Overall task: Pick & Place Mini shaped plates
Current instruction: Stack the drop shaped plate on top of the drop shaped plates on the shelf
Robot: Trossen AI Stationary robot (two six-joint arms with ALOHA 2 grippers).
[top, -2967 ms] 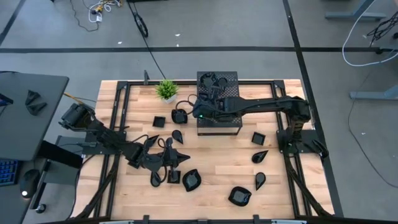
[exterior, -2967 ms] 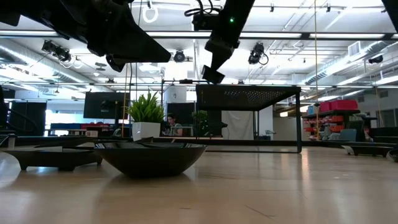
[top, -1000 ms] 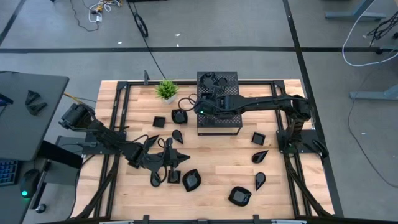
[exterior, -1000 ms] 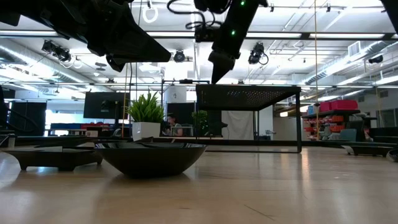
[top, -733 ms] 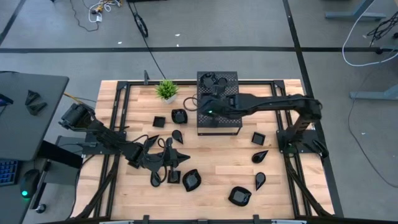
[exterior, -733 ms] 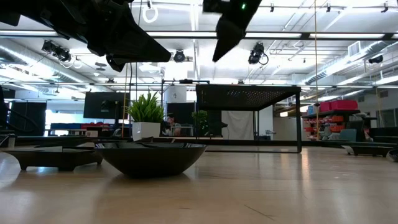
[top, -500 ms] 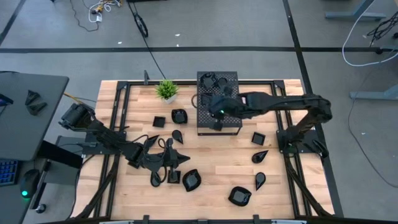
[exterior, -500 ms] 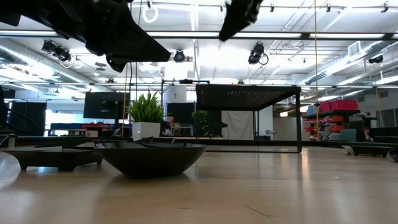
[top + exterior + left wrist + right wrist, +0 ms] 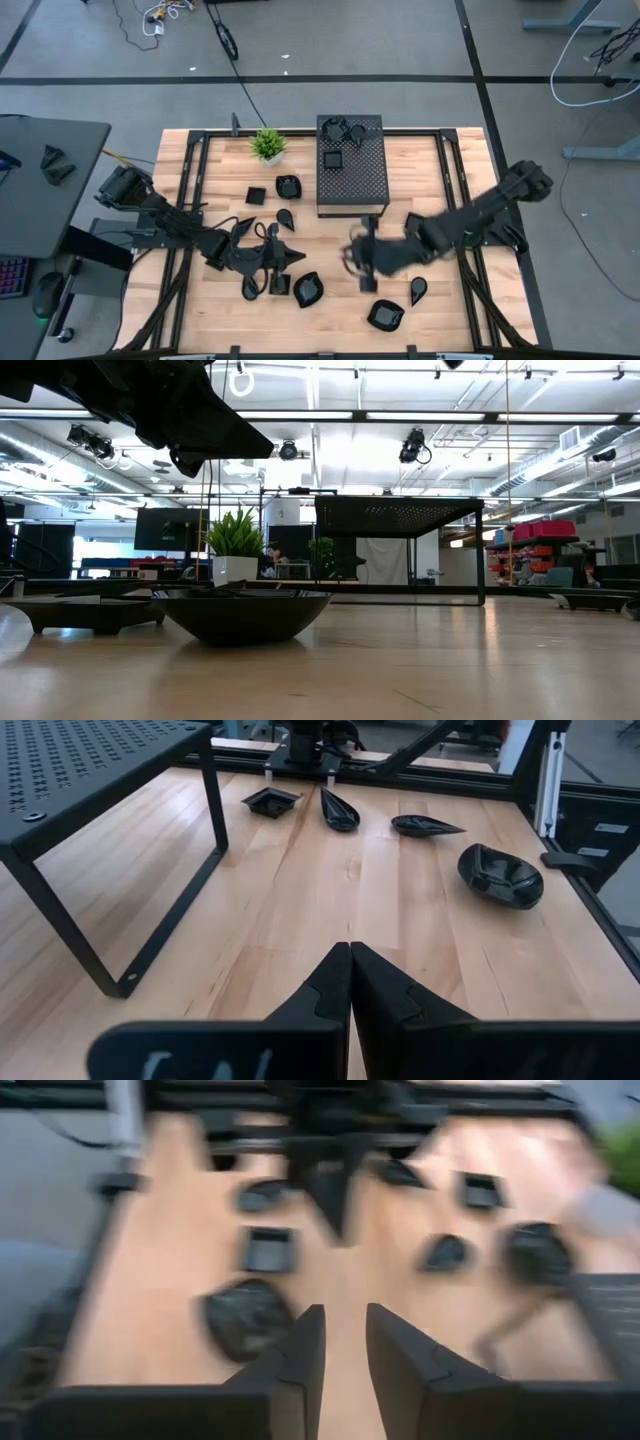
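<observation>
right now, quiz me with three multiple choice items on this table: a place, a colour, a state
1. Where is the right pincer?
A. above the perforated box
B. over the bare wood, clear of the box
C. off the table

2. What colour are the mini shaped plates?
A. black
B. white
C. green

3. How is the left pincer?
A. wide open
B. shut on a plate
C. shut, holding nothing

Key:
1 B: the high view shows the right pincer over the table, away from the perforated box.
2 A: each of the mini shaped plates is glossy black.
3 C: the left pincer has its fingers pressed together with nothing between.
</observation>
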